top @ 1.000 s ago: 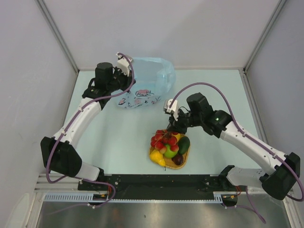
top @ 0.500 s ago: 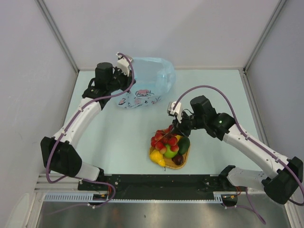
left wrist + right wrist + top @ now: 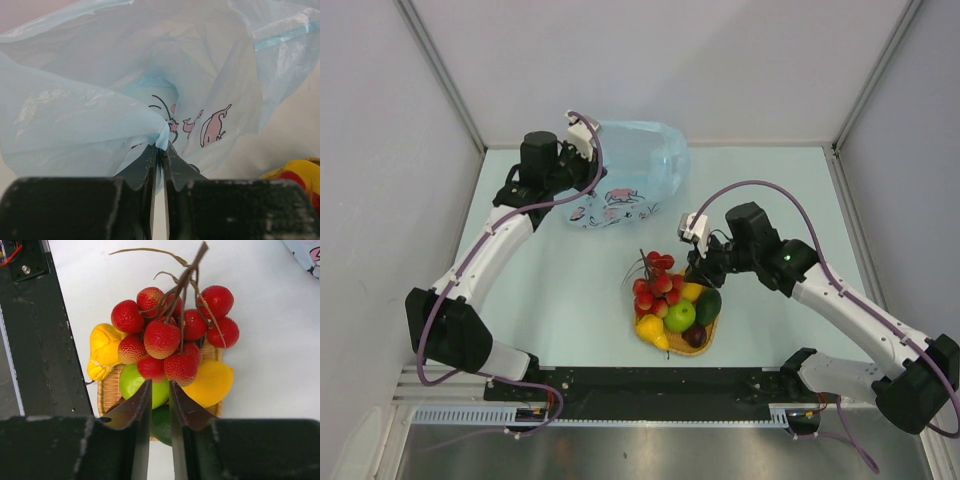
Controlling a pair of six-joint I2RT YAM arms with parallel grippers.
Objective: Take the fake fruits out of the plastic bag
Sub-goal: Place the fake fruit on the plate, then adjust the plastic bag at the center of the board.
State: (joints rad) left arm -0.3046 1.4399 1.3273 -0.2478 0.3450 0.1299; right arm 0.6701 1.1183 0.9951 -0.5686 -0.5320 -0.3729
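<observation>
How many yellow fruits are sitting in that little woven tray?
2. In the right wrist view, the yellow pear sits at the left edge of the woven tray, and the yellow lemon at its right, partly under the red berries. More may be hidden beneath.

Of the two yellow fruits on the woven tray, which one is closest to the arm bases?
The yellow pear, at the tray's near-left edge; the lemon lies farther back beside the avocado.

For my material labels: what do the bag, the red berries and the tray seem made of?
Bag: thin translucent plastic film, creased and glossy. Red berries: probably moulded plastic, bumpy, slightly shiny skin. Tray: woven, likely straw or rattan; plaited strands show.
</observation>
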